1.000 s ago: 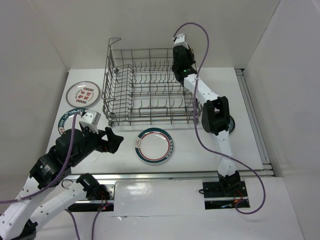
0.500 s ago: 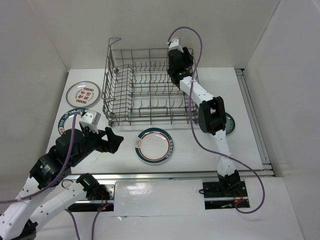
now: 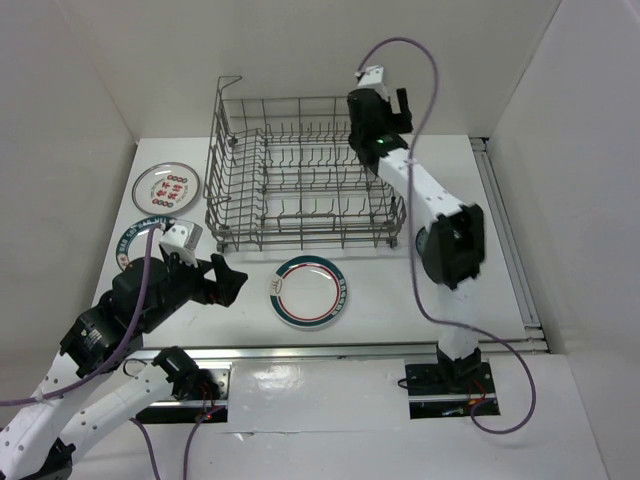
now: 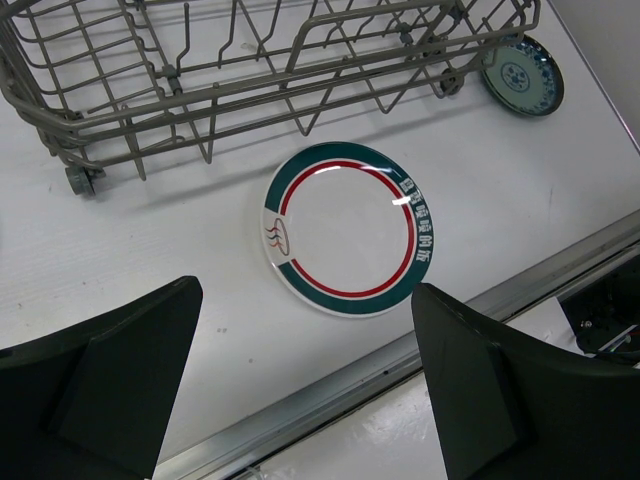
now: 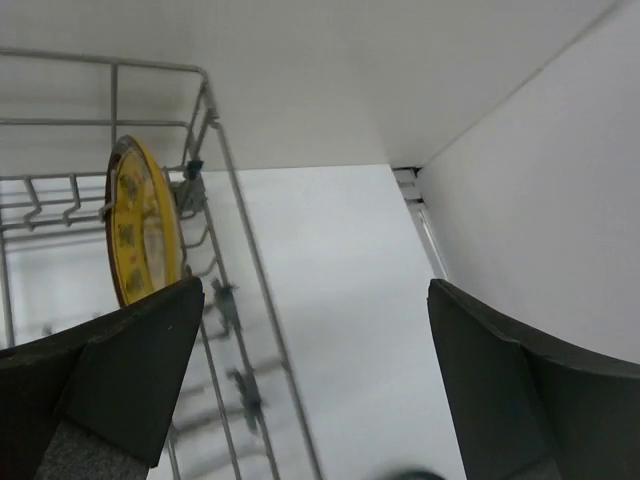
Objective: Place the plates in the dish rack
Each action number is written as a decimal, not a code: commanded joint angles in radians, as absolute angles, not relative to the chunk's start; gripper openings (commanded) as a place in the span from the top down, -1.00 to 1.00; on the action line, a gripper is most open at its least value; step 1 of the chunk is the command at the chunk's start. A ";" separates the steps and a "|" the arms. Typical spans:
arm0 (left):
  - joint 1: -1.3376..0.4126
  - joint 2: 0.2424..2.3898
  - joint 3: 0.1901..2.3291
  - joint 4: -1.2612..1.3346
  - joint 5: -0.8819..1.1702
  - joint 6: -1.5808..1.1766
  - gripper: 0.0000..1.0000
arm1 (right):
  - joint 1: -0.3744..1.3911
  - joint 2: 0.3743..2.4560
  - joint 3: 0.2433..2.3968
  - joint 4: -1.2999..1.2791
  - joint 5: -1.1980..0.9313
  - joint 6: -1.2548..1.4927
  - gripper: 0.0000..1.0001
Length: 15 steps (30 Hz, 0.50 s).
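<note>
White tabletop [image 3: 380, 320], grey wire dish rack [image 3: 300, 232] at its far side, green-rimmed plate [image 4: 345, 228] flat before it, yellow-brown plate [image 5: 140, 235] upright inside the rack, small teal plate [image 4: 522, 75] flat beside it, left tool [image 4: 305, 300] wide and empty, right tool [image 5: 312, 300] wide and empty.

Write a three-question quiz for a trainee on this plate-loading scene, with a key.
1. True or false: the yellow plate stands on edge inside the dish rack.
2. The green-rimmed plate with the red ring lies: A) in the rack; B) flat on the table in front of the rack; C) on top of another plate.
3. Is the right gripper open or shut, and does it hold anything?

Key: 1 true; 2 B; 3 open, holding nothing.
</note>
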<state>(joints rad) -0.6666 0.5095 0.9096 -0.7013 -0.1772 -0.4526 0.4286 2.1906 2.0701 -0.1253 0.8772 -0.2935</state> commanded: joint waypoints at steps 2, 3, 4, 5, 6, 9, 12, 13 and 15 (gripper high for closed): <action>-0.670 0.528 0.910 -0.653 -0.169 -0.469 -1.00 | 0.460 1.638 1.796 -0.316 0.893 -0.058 -1.00; -0.670 0.528 0.910 -0.653 -0.169 -0.469 -1.00 | 0.477 1.570 1.635 -0.316 0.917 -0.058 -1.00; -0.670 0.528 0.910 -0.653 -0.169 -0.469 -1.00 | 0.506 1.434 1.564 -0.316 0.967 -0.048 -1.00; -0.670 0.528 0.910 -0.653 -0.169 -0.469 -1.00 | 0.506 1.357 1.492 -0.316 0.979 -0.022 -1.00; -0.670 0.519 0.910 -0.653 -0.160 -0.469 -1.00 | 0.517 1.292 1.401 -0.362 0.979 0.038 -1.00; -0.670 0.518 0.910 -0.653 -0.160 -0.469 -1.00 | 0.463 1.155 1.362 -0.630 0.897 0.277 -1.00; -0.670 0.518 0.910 -0.653 -0.150 -0.460 -1.00 | 0.495 1.065 1.302 -0.783 0.951 0.418 -1.00; -0.670 0.518 0.910 -0.653 -0.150 -0.460 -1.00 | 0.495 1.052 1.302 -0.843 0.971 0.481 -1.00; -0.670 0.518 0.910 -0.653 -0.150 -0.460 -1.00 | 0.495 0.998 1.275 -0.958 0.933 0.682 -1.00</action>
